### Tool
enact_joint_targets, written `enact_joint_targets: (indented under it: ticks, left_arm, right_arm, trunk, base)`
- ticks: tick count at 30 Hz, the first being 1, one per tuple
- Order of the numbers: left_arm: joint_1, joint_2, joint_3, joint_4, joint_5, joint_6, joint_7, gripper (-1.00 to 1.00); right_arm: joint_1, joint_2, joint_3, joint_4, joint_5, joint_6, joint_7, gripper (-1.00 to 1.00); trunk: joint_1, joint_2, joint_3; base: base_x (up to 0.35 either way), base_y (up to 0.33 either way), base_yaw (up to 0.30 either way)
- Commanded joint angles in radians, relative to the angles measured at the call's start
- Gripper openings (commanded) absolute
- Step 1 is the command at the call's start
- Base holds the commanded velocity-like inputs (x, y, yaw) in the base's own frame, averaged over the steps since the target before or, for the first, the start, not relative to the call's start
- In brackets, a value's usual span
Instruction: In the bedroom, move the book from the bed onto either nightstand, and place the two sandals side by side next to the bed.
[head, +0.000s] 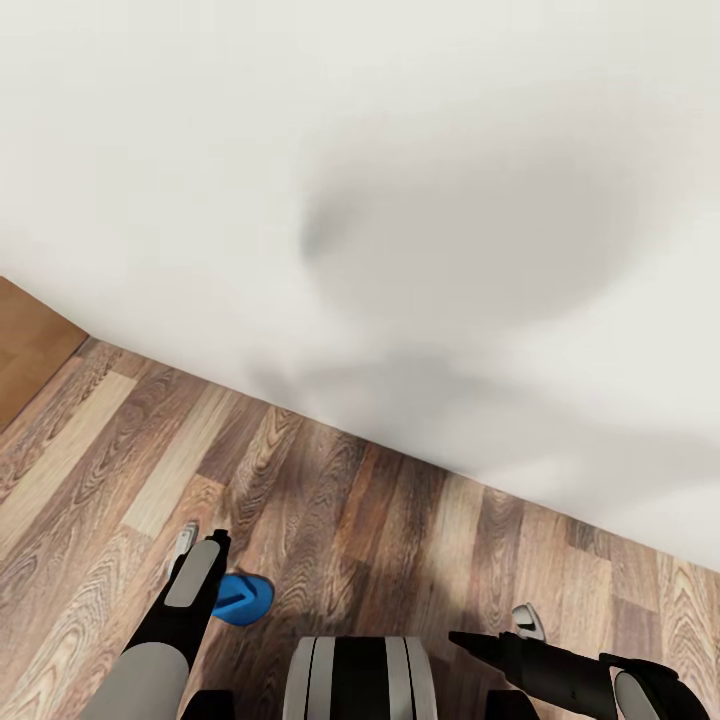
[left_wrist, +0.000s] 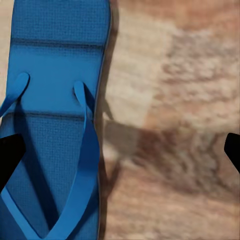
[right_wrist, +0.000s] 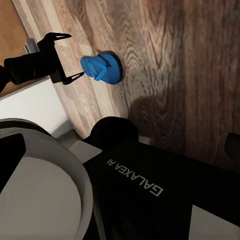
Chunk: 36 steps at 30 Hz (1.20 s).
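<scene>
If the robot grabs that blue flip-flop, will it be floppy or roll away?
The blue sandal looks thin and flat, so it probably bends a little and feels light. Lying flat on the wood floor, it should slide, not roll. Its thin straps look soft, so pinching them alone might let it dangle.

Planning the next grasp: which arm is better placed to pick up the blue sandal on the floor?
Left. The left gripper hangs open right above the blue sandal, which lies close under its wrist camera. The right gripper is off to the other side of the base.
</scene>
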Motion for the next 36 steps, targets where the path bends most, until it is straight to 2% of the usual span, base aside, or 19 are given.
enact_joint_targets:
  ticks: [1, 36]
  left_arm:
    - [0.000, -0.001, 0.001, -0.001, 0.011, -0.009, 0.001, 1.00]
    - [-0.001, -0.001, 0.003, -0.001, 0.011, -0.009, 0.002, 1.00]
  right_arm:
    - [0.000, 0.000, -0.001, 0.000, 0.001, 0.004, 0.004, 1.00]
    - [0.000, 0.000, -0.001, 0.000, 0.001, 0.004, 0.004, 1.00]
  trunk:
    - [0.000, 0.000, -0.001]
    - [0.000, 0.000, -0.001]
  base:
    - [0.000, 0.030, 0.000]
    - [0.000, 0.003, 0.000]
